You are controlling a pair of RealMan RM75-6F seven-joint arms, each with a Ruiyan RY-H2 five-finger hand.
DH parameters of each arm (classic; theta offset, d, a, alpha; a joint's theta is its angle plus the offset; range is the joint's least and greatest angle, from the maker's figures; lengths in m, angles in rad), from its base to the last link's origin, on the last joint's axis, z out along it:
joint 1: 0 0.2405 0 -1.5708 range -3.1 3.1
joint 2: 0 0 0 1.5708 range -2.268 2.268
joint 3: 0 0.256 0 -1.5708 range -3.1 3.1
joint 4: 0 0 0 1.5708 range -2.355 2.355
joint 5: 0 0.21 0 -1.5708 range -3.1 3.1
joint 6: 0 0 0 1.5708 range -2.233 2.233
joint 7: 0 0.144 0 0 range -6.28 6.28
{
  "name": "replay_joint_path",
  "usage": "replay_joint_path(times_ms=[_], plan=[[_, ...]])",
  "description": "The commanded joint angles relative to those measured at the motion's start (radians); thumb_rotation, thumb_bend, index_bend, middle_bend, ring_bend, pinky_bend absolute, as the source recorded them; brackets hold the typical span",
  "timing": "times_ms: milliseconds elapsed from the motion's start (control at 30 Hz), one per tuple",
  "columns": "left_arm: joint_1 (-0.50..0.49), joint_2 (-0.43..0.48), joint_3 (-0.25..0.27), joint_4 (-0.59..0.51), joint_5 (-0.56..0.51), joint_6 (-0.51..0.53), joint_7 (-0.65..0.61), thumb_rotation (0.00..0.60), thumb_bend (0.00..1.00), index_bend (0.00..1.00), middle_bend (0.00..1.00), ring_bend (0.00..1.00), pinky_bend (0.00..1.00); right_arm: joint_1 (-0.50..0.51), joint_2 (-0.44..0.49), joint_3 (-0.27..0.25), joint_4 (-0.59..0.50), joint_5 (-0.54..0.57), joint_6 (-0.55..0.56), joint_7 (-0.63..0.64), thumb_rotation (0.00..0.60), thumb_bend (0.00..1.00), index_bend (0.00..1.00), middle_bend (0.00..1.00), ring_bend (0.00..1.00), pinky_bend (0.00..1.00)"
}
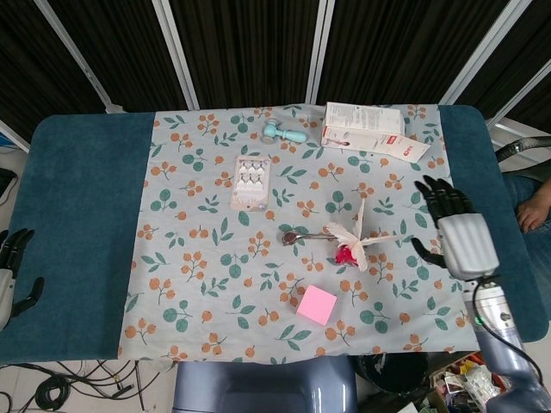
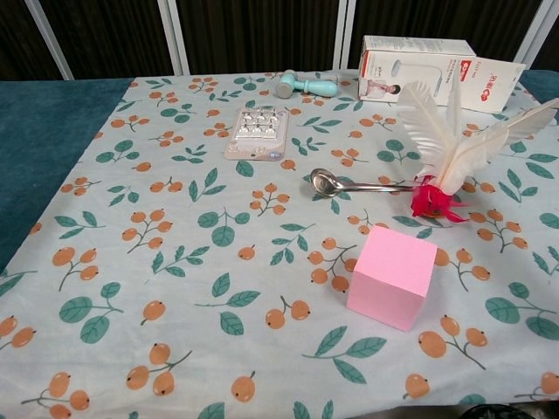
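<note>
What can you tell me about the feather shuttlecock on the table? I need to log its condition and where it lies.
The shuttlecock has long white feathers fanning up and outward from a frilly red base, which rests on the floral cloth. It stands roughly upright, tilted a little. The feathers look soft and whole. A metal spoon lies to its left, its handle end reaching the red base. A pink cube sits in front, apart from it. Neither hand touches it; the right hand hovers off to its side.
</note>
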State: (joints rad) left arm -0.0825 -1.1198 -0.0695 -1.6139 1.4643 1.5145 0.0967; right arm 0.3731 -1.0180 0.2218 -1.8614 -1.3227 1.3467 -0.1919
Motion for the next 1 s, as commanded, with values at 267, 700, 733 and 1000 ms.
replay_joint_path(times_ms=[267, 700, 733, 1000], plan=[[0.0, -0.002, 0.0, -0.002, 0.005, 0.004, 0.011, 0.6, 0.39, 0.07, 0.08, 0.0, 0.0, -0.191, 0.058, -0.117, 0.127, -0.057, 0.108, 0.223, 0.6, 0.18, 0.0, 0.02, 0.05, 0.14], [0.001, 0.004, 0.002, -0.003, 0.015, 0.008, -0.009, 0.6, 0.39, 0.07, 0.08, 0.0, 0.0, -0.283, -0.175, -0.189, 0.375, -0.221, 0.282, 0.185, 0.6, 0.18, 0.0, 0.01, 0.05, 0.14], [0.001, 0.004, 0.003, -0.002, 0.016, 0.008, -0.012, 0.6, 0.39, 0.07, 0.08, 0.0, 0.0, -0.284, -0.184, -0.195, 0.388, -0.227, 0.279, 0.184, 0.6, 0.18, 0.0, 0.01, 0.05, 0.14], [0.002, 0.004, 0.009, 0.002, 0.035, 0.015, -0.019, 0.6, 0.39, 0.07, 0.08, 0.0, 0.0, -0.273, -0.208, -0.207, 0.429, -0.242, 0.237, 0.183, 0.6, 0.18, 0.0, 0.01, 0.05, 0.14]])
